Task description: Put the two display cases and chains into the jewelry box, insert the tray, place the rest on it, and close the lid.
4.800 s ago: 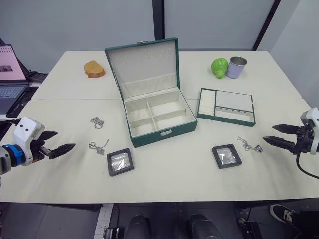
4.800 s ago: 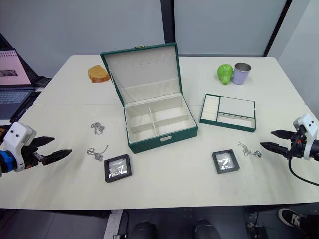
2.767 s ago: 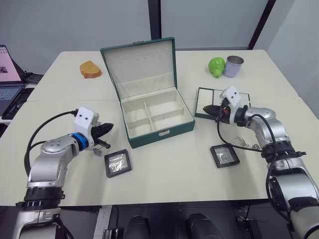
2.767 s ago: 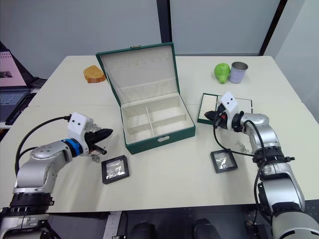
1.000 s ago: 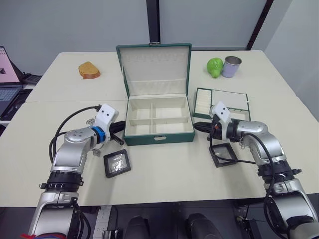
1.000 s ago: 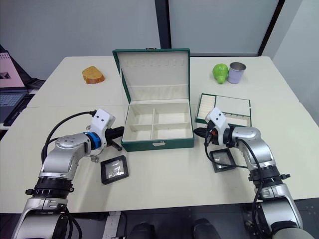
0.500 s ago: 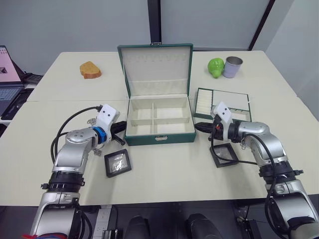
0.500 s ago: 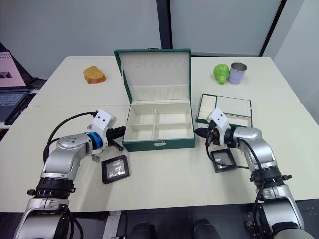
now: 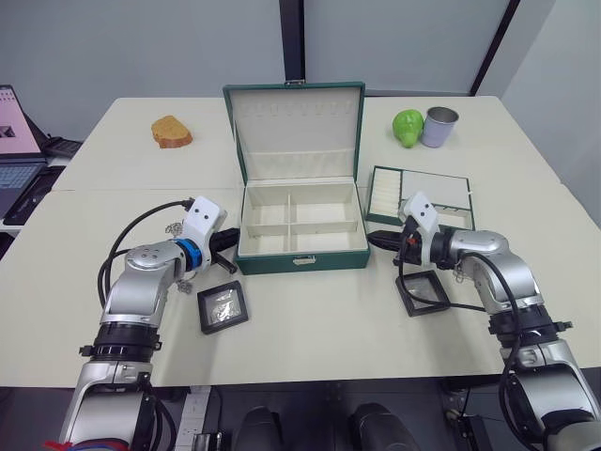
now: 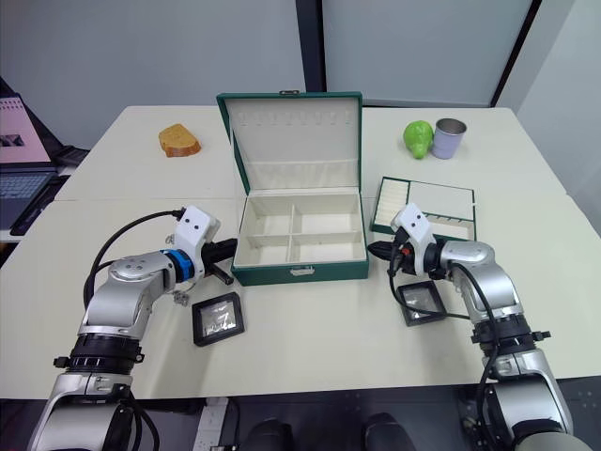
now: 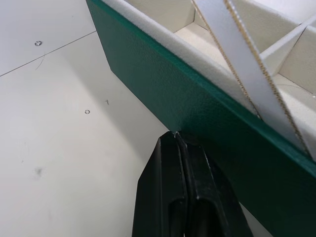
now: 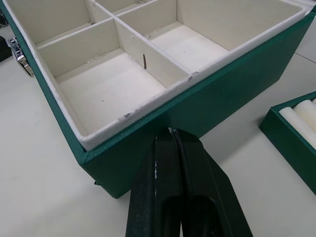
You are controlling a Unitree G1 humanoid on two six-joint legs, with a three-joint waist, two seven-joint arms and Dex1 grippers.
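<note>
Jewelry box (image 9: 299, 225) partly hides both closed claw tips pressed against its sides.

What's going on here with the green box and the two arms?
Both grippers are shut and empty, each pressed to one side wall of the open jewelry box: the left gripper on the robot's left, the right gripper on its right. Its compartments are empty. The two display cases lie on the table, the tray beside the box.
</note>
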